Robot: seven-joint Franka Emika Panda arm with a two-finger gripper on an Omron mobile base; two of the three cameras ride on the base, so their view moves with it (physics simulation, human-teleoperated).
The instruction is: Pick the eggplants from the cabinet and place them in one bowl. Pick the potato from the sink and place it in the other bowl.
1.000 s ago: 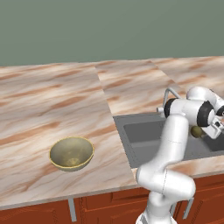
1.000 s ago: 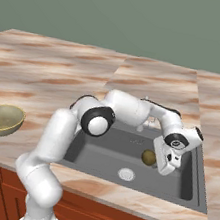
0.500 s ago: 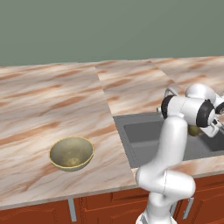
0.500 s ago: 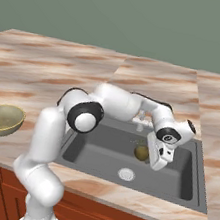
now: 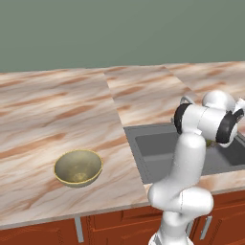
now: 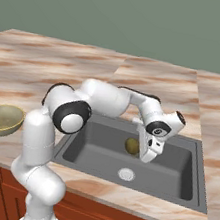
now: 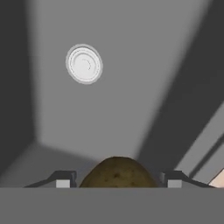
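Observation:
The potato [image 7: 117, 173], an olive-brown lump, sits between my gripper's [image 7: 118, 181] two dark fingertips, which are shut on it. From the right base view the potato [image 6: 132, 145] hangs just left of the gripper [image 6: 144, 151], above the floor of the dark grey sink [image 6: 173, 168]. In the left base view a sliver of the potato [image 5: 209, 142] peeks out behind my forearm over the sink [image 5: 158, 148]. The olive-tan bowl [image 5: 78, 167] stands on the counter to the left of the sink, also seen as the bowl [image 6: 0, 118] at the left edge. The eggplants are out of view.
A white round drain [image 7: 84, 64] lies in the sink floor below the hand, the same drain [image 6: 126, 174] near the basin's front. Marble counter [image 5: 57, 115] stretches left of the sink toward the bowl. My own arm arches over the basin's left rim.
The hand has carried the potato leftward across the sink, and the elbow has swung left with it. The bowl has not moved.

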